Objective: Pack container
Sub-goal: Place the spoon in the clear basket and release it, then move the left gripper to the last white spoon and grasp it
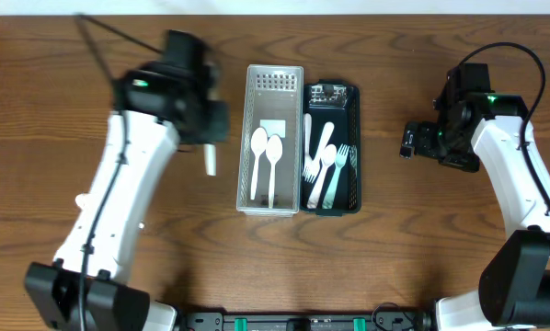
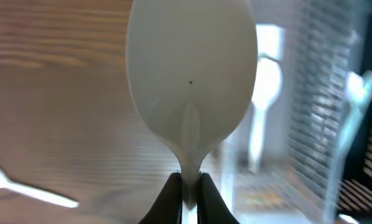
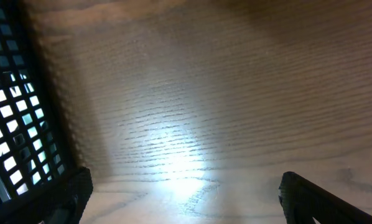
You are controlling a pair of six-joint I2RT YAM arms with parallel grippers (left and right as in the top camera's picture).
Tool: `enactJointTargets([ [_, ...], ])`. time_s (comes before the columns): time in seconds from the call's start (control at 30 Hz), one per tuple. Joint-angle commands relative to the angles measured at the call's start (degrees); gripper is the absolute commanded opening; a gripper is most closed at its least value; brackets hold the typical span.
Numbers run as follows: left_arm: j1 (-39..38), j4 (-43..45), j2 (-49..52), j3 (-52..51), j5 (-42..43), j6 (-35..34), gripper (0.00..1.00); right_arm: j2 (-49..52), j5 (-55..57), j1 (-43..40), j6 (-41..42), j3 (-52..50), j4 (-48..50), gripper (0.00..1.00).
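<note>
**Overhead:** A white tray (image 1: 245,138) is set at the ctr of the bench (image 1: 63,55), w/ a dark tray (image 1: 355,138) touching its R side. Two white spoons (image 1: 275,156) are laid side by side in the white tray, bowls toward its far end. A small white label patch (image 1: 272,127) is seen just beyond them, but no text is legible. Mixed white and pale-green cutlery (image 1: 326,165) is piled in the dark tray. White marks (image 1: 332,92) at that tray's far end are too small to be read. The left claw (image 1: 208,140) is held just L of the white tray, clamped on a white spoon (image 1: 210,164). The right claw (image 1: 408,140) is seen well R of the white tray, beyond the dark tray.

**Left wrist:** The white spoon (image 2: 191,81) is seen bowl-up. Its neck is pinched tight betw. the dark fingers (image 2: 168,202) of the left claw (image 2: 187,199). The white tray (image 2: 316,106) is blurred behind at R. A white utensil (image 2: 30,190) is lying on the bench L of the white tray, too blurred to be named.

**Right wrist:** The right claw (image 3: 186,199) is spread wide, w/ fingers (image 3: 61,199) at both lower corners and nothing gripped. Bare bench (image 3: 204,93) is seen below. The dark tray's lattice wall (image 3: 12,112) is seen at the L edge.
</note>
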Motion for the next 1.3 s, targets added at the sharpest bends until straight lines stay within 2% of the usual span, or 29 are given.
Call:
enactJointTargets([
  [0.0,-6.32,1.29,1.62,-1.05,-0.22,-4.28,0.06,0.42,-0.02,-0.81,-0.57,-0.39,0.09,0.99],
  [0.23,-14.32,7.8,7.93,-3.58,-0.2,-6.32,0.06,0.42,-0.04,-0.81,-0.57,-0.39,0.09,0.99],
  [0.43,-15.78,8.55,15.82,-3.56,-0.22,-6.43,0.06,0.42,-0.04,-0.81,-0.57,-0.39,-0.17,0.99],
  [0.57,-15.56,8.52,16.5,-3.39,-0.24,-6.34,0.07,0.42,-0.04,-0.81,-0.57,-0.39,-0.44,0.99],
  [0.67,-15.26,8.5,14.99,-2.51,-1.62,-5.84,0.56,0.42,-0.04,-0.81,-0.57,-0.39,-0.42,0.99],
  [0.73,-14.95,8.26,13.29,-1.73,-3.37,-5.49,0.71,0.42,-0.04,-0.81,-0.57,-0.39,-0.39,0.99],
  [0.83,-14.1,7.02,9.33,-0.42,-4.57,-3.34,0.74,0.42,-0.04,-0.81,-0.57,-0.39,-0.37,0.99],
  [0.97,-11.28,4.31,1.51,-0.11,-9.64,-4.46,0.74,0.42,-0.04,-0.81,-0.59,-0.39,-0.15,0.99],
  [1.13,-2.51,-2.21,-7.69,-0.2,-20.68,-16.5,0.77,0.42,-0.04,-0.81,-0.59,-0.39,-0.13,0.99],
  [1.27,8.81,-6.49,-12.04,-1.42,-22.29,-28.68,0.89,0.42,-0.04,-0.81,-0.57,-0.39,-0.15,0.99],
])
